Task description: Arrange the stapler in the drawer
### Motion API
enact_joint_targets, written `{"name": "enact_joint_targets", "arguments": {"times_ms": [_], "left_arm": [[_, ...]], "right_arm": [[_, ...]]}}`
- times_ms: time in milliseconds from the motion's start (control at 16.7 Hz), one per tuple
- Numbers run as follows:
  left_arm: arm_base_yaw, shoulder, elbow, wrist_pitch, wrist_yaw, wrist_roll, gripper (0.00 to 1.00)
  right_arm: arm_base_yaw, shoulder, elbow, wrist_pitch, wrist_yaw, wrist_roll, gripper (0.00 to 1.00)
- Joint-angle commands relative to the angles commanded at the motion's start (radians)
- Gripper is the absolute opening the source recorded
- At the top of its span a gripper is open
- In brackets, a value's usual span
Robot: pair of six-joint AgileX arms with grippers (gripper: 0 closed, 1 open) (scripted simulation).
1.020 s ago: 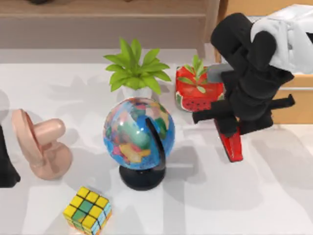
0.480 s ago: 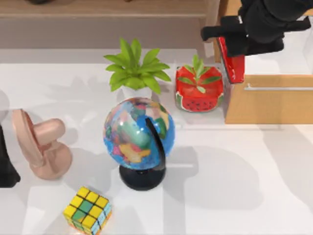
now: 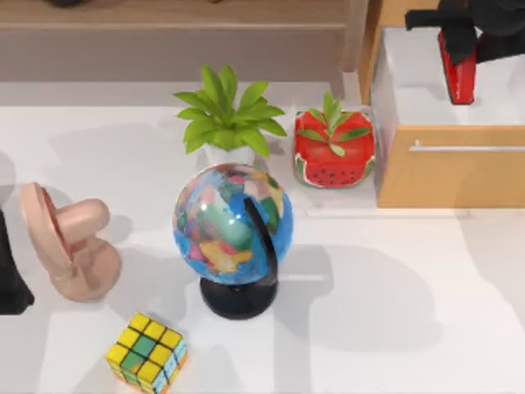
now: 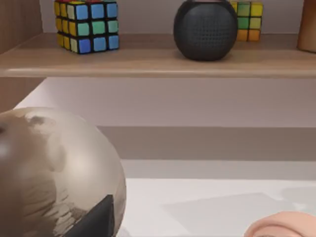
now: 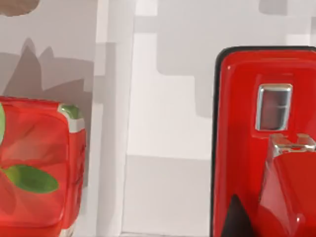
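- Top view: the right tool [image 3: 457, 37] hangs over the open drawer [image 3: 449, 174] at the table's right rear corner, clenched on the stapler [image 3: 458, 72], which points lengthwise toward the drawer's front panel over the white interior. I cannot tell whether the stapler touches the drawer floor or hangs just above it. The silver bar handle [image 3: 467, 148] sits on the front panel. Left of the drawer stands the watermelon planter [image 3: 335, 160], then the leafy potted plant [image 3: 229, 117], the globe [image 3: 233, 226] mid-table, a pink stand [image 3: 70, 243] at the left and a colour cube [image 3: 146, 351] near the front. The left arm [image 3: 10, 275] is parked at the left edge.
- Left wrist view: a rounded grey-brown object [image 4: 52, 173] sits close by; behind it a shelf [image 4: 158, 57] carries two colour cubes and a dark round speaker [image 4: 205, 27]. The left tool's state I cannot tell.
- Right wrist view: the glossy red stapler, with a small metal plate on its top, lies over the white drawer interior, the planter beyond the drawer wall.
- Progress: carrying looks done; what remains, as I judge it, is setting the stapler down, releasing and withdrawing.
- No brand, label or writing is readable anywhere.
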State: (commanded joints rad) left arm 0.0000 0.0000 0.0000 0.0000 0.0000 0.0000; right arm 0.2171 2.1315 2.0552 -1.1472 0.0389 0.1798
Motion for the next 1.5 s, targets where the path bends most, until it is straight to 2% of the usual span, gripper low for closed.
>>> {"name": "enact_joint_targets", "arguments": {"times_ms": [240,480,1320,1500], "left_arm": [[0.0,0.0,0.0,0.0,0.0,0.0,1.0],[0.0,0.0,0.0,0.0,0.0,0.0,1.0],[0.0,0.0,0.0,0.0,0.0,0.0,1.0],[0.0,0.0,0.0,0.0,0.0,0.0,1.0]], "right_arm": [[-0.061,0.157,0.054,-0.059,0.014,-0.015,0.0],[-0.066,0.255,0.069,-0.11,0.011,-0.018,0.0],[-0.065,0.267,0.036,-0.081,0.01,-0.018,0.0],[-0.065,0.267,0.036,-0.081,0.01,-0.018,0.23]]}}
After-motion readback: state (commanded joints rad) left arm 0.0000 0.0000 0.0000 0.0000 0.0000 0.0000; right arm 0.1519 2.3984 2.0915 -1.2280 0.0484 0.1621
